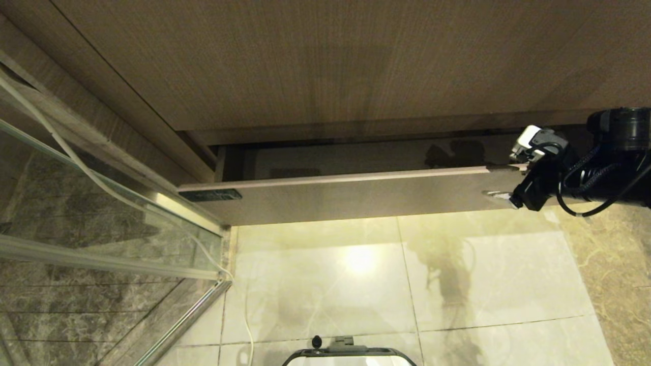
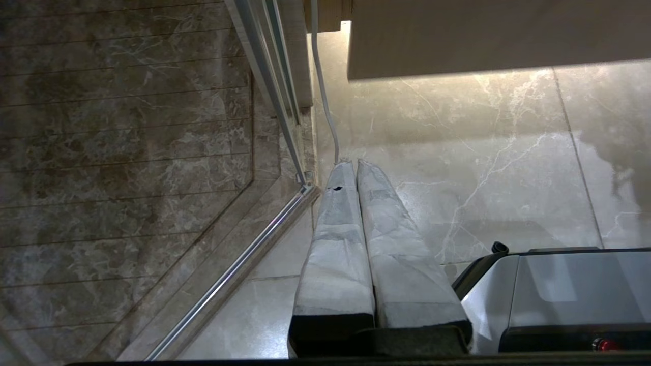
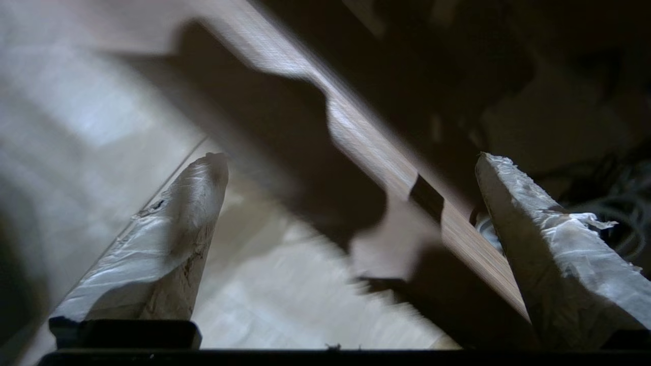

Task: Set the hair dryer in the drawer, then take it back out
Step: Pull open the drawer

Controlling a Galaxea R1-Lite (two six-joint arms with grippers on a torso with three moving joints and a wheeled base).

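The drawer (image 1: 356, 195) is pulled partly out from under the vanity, its flat beige front facing me. My right gripper (image 1: 501, 180) is open at the drawer's right end. It straddles the top edge of the front panel, one finger outside the face and one inside. In the right wrist view the panel's edge (image 3: 356, 132) runs diagonally between the wide-apart fingers (image 3: 173, 239), and the gripper (image 3: 351, 157) holds nothing. A small pale shape (image 3: 488, 229) shows inside the drawer; I cannot tell if it is the hair dryer. My left gripper (image 2: 351, 162) hangs shut over the floor, parked.
A glass shower partition (image 1: 101, 229) with a metal rail stands at the left, with a white cable (image 1: 101, 188) running down by it. Pale marble floor tiles (image 1: 457, 284) lie below the drawer. My own base (image 1: 348, 356) shows at the bottom edge. The vanity panel (image 1: 330, 61) overhangs the drawer.
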